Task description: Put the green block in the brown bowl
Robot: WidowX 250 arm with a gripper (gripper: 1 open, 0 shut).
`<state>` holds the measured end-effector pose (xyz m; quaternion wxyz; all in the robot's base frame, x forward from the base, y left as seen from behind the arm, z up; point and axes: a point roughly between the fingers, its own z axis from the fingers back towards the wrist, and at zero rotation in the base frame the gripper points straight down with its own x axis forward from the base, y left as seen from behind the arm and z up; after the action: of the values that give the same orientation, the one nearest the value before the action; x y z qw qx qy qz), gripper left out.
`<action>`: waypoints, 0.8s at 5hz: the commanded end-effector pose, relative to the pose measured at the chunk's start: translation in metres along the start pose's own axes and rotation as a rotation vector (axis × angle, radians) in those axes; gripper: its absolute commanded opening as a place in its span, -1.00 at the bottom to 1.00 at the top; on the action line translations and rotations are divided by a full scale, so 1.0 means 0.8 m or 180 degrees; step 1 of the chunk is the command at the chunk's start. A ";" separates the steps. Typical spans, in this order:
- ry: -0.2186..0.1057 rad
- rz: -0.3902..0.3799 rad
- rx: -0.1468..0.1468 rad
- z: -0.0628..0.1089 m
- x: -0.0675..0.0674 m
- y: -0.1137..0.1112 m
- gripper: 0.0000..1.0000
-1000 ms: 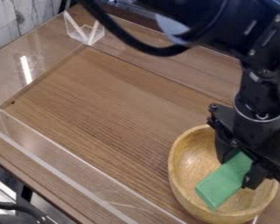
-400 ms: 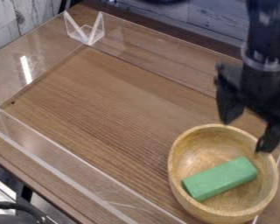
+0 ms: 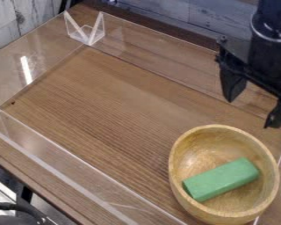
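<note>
The black gripper is held above the far side of the bowl, well clear of its rim, with its fingers spread apart and nothing gripped between them. One second ago the green block was still pinched in the fingers, tilted with one end down in the bowl; since then it has been let go and the hand has been raised and drawn back.

Below, the green block is now seen lying on the floor of the brown bowl, set slantwise, nearer the bowl's near side and wholly inside the rim. The bowl itself is placed towards the near right corner of the wooden table, and no shift in it is made out. Near the far left corner, a clear plastic object has been left untouched.

By this change the task is judged to be complete. Nothing more is called for than the arm being kept away, so that the rim is not knocked.
</note>
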<state>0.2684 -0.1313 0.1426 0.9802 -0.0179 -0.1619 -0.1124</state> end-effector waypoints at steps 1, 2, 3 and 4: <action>-0.0180 0.0112 0.0008 0.007 0.020 0.003 1.00; -0.0185 0.0314 0.0092 0.001 0.029 0.013 1.00; -0.0180 0.0502 0.0163 -0.006 0.038 0.022 1.00; -0.0166 0.0469 0.0153 -0.013 0.039 0.016 1.00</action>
<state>0.2952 -0.1221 0.1235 0.9869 0.0020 -0.1575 -0.0356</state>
